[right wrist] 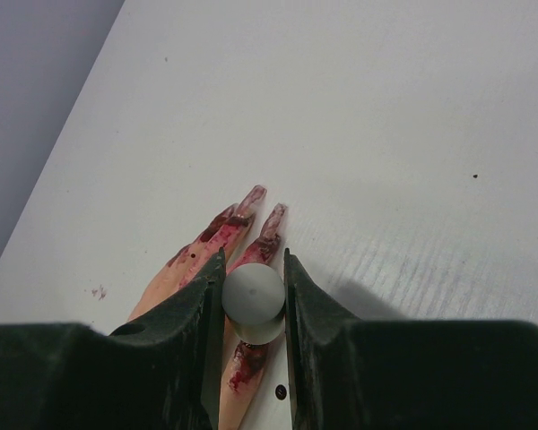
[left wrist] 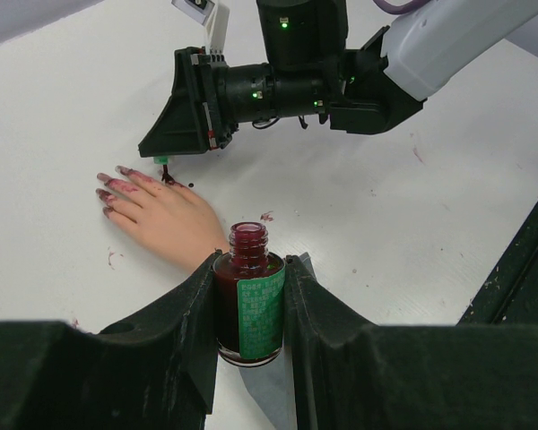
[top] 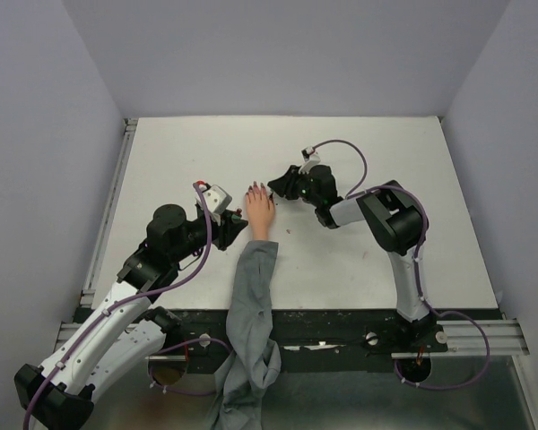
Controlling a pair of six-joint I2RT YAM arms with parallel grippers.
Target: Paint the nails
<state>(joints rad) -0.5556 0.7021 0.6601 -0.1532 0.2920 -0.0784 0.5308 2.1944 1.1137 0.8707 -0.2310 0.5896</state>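
Note:
A peach mannequin hand [top: 259,211] with a grey sleeve [top: 252,296] lies palm down at the table's middle. Its nails [right wrist: 255,193] and fingers [left wrist: 125,186] are smeared dark red. My left gripper [left wrist: 251,265] is shut on an uncapped bottle of dark red polish [left wrist: 248,303] with a green label, held upright well above the table. My right gripper [right wrist: 253,262] is shut on the grey round brush cap [right wrist: 253,301] and hovers over the fingers. In the left wrist view the brush tip [left wrist: 164,170] points down at a finger, close to touching it. From above, the right gripper [top: 275,186] sits at the fingertips.
Small polish spots [left wrist: 267,216] mark the white table [top: 359,269] around the hand. Grey walls enclose the table on three sides. The black front rail [top: 341,322] runs along the near edge, with the sleeve hanging over it.

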